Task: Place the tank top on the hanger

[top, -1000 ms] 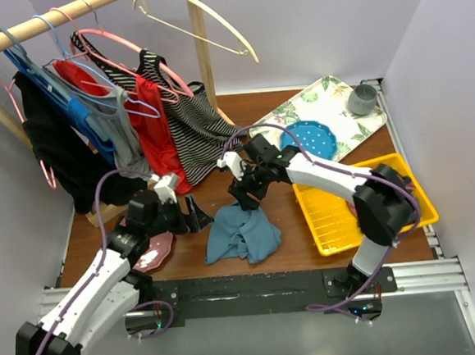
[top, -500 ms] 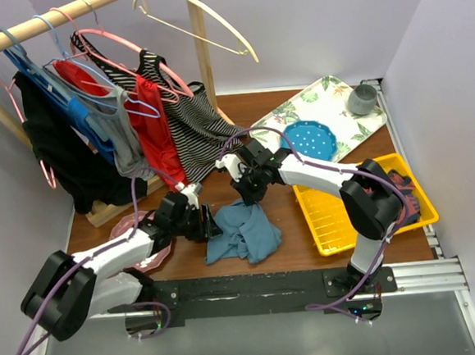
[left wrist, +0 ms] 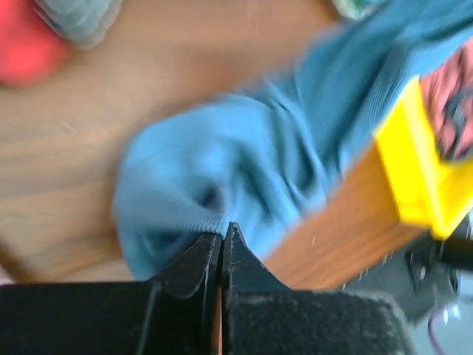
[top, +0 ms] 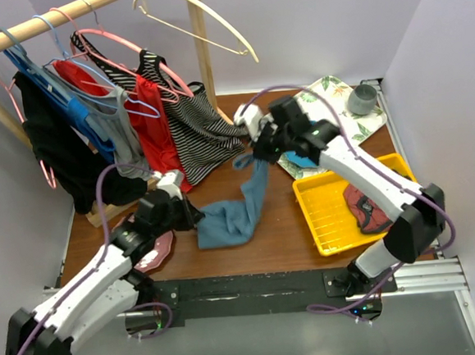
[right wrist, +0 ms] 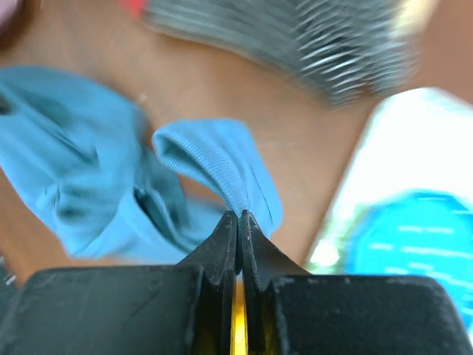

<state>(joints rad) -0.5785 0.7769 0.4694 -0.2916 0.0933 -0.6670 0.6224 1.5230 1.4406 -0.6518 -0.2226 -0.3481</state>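
The teal-blue tank top stretches across the wooden table between both arms. My right gripper is shut on one ribbed edge of it and holds that end raised above the table; the pinched cloth shows in the right wrist view. My left gripper is shut on the lower left edge of the tank top, a little above the table. The cream hanger hangs on the wooden rail at the top, empty, well above and behind both grippers.
Pink and blue hangers carry black, blue, red and striped garments along the rail at the left. A yellow basket with a dark red garment sits at the right, a floral tray with a grey cup behind it, a pink plate near left.
Both grippers have shut on the tank top. The right arm has lifted its end up and back, stretching the cloth out of its heap; the left arm held its end in place.
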